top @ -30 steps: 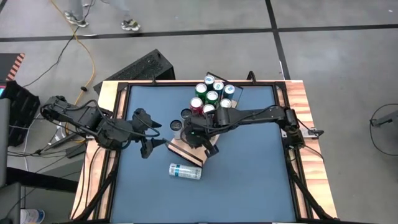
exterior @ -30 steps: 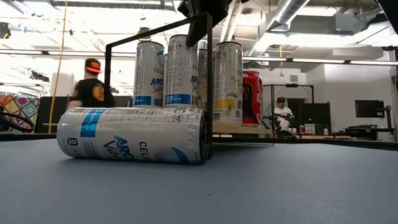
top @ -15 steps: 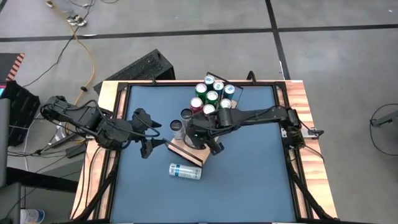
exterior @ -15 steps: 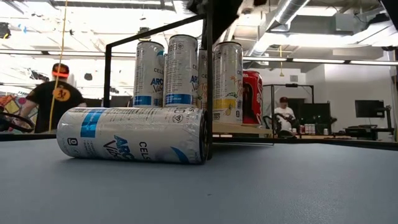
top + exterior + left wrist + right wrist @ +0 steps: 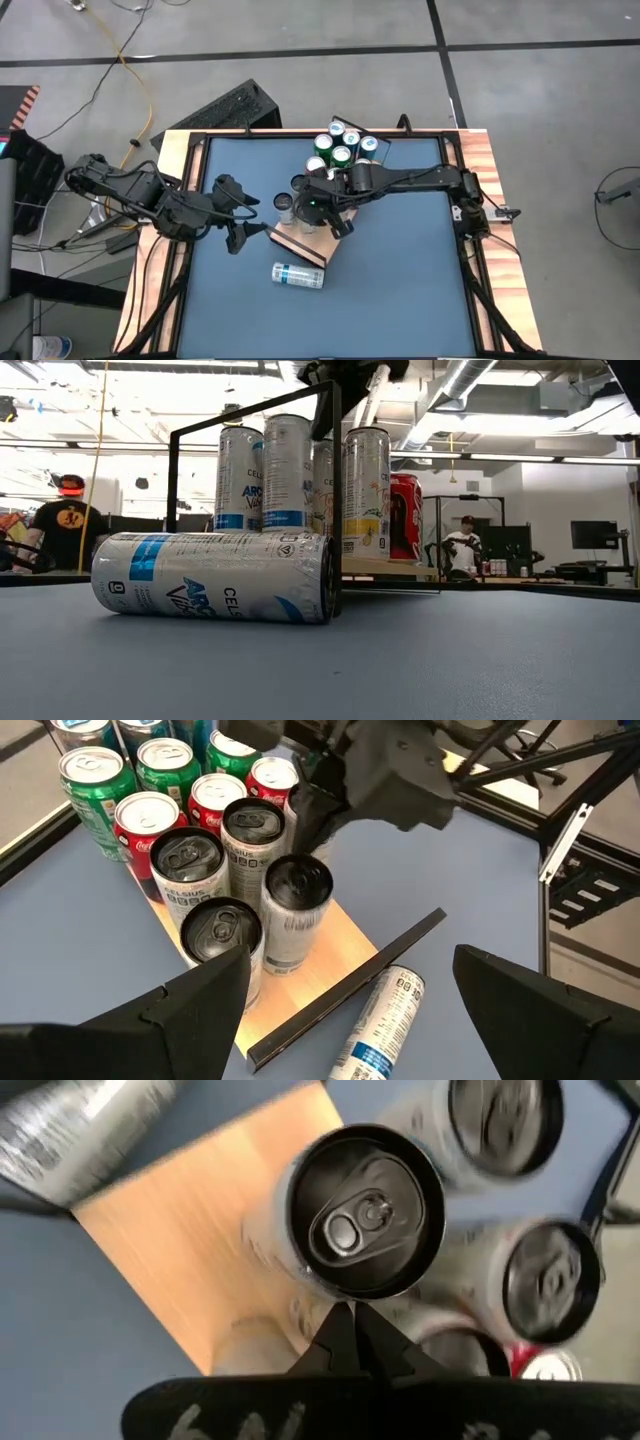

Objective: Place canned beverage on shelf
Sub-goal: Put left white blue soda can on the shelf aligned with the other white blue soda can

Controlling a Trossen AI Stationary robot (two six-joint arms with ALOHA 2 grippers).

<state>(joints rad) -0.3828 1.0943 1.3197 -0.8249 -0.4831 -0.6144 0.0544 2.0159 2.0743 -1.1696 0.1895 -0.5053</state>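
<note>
The right end effector [image 5: 318, 205], fingers pressed together and holding nothing, has drawn back over the standing cans on the shelf [image 5: 300, 243], so the lying can [image 5: 298, 274] on the surface beside the shelf awaits the waiting left end effector [image 5: 238, 216], fingers spread.

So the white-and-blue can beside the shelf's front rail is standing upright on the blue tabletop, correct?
Not quite. The white-and-blue can is lying on its side, not upright, as the low view shows. It does rest on the blue tabletop, beside the shelf's front rail.
</note>
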